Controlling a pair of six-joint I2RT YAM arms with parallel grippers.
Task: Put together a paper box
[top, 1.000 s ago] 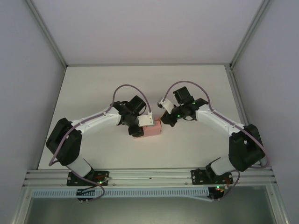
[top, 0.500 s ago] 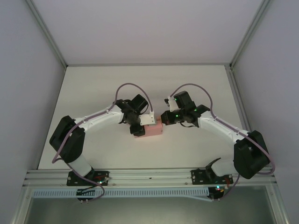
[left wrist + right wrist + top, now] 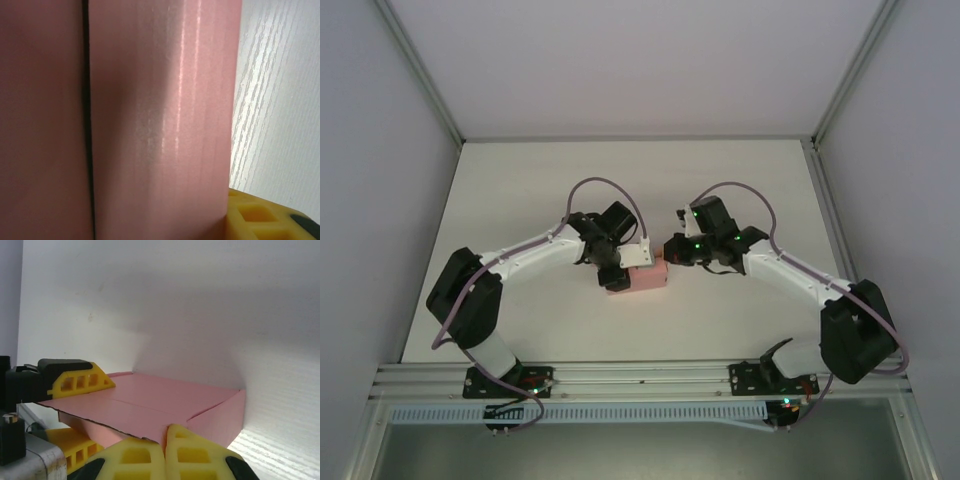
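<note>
- The paper box (image 3: 645, 279), a small pink card carton folded into shape, lies near the middle of the white counter (image 3: 620, 180), between the two arms.
- The left pincer (image 3: 613, 276) is at the box's left end and is grasping it. The right wrist view shows one yellow finger (image 3: 82, 381) against one broad face of the box and a second finger (image 3: 70, 450) on the opposite face.
- In the left wrist view the pink card sits very close to the lens. A thin dark seam (image 3: 87, 125) runs lengthwise down the card, and one yellow fingertip (image 3: 255, 215) shows at the box's lower right edge.
- The right pincer (image 3: 670, 254) is at the box's right end, toward its far corner. It is clenched, with its two yellow fingers (image 3: 135, 457) pressed flat together and nothing visible between them.
- The tips of those fingers meet the box's near edge, just beside a corner where a side panel turns down.
- The box's broad face looks flat and closed, with a faint crease crossing it.
- Whether the box rests fully on the counter or is raised slightly cannot be told.
</note>
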